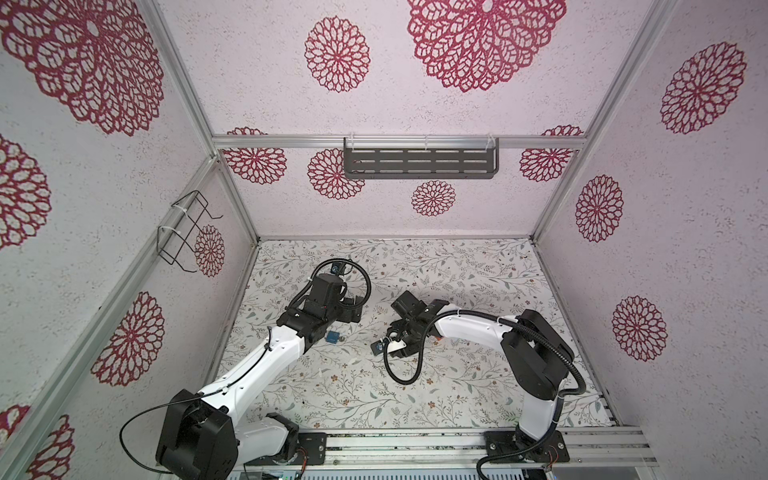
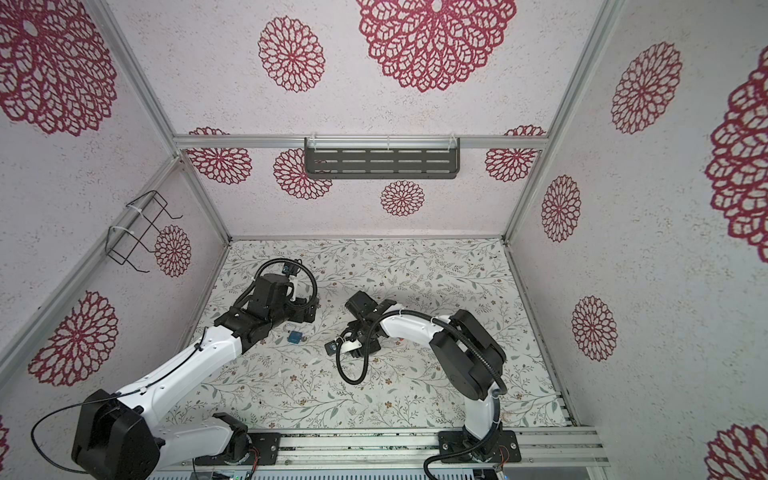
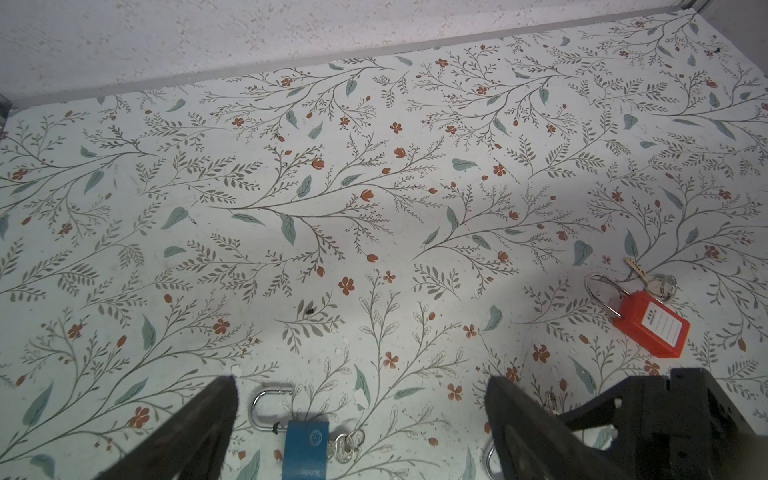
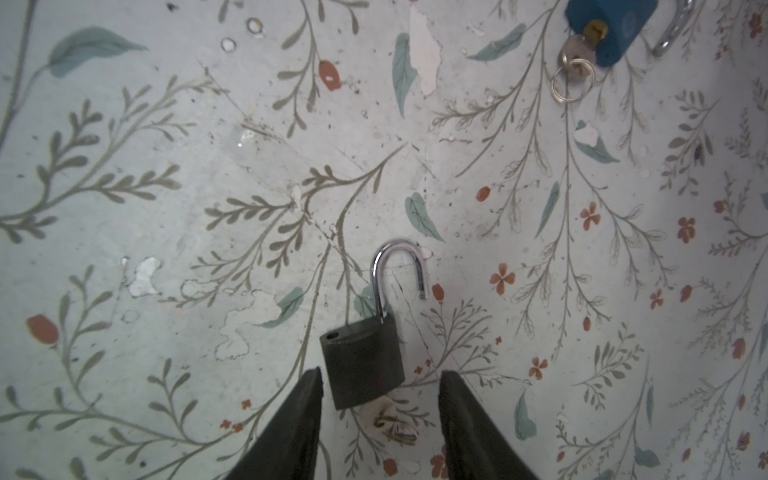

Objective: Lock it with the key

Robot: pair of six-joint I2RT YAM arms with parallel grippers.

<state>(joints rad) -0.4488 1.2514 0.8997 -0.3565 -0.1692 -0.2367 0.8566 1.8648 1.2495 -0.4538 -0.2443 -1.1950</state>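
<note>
Our right claw (image 4: 382, 371) is half open and empty; the dark grey metal padlock (image 4: 361, 365) lies between its fingers (image 4: 291, 428), blue padlock (image 4: 606, 25) nearby

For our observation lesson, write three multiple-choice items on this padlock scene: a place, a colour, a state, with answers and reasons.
1. Which padlock lies between the right gripper's fingers? A blue; B red; C dark grey.
2. What colour is the padlock with the white label? A red; B blue; C green.
3. The dark grey padlock's shackle is: A closed; B open; C missing.
Answers: 1 C, seen there in the right wrist view; 2 A, its body is red; 3 B, its free end stands clear of the body.
</note>
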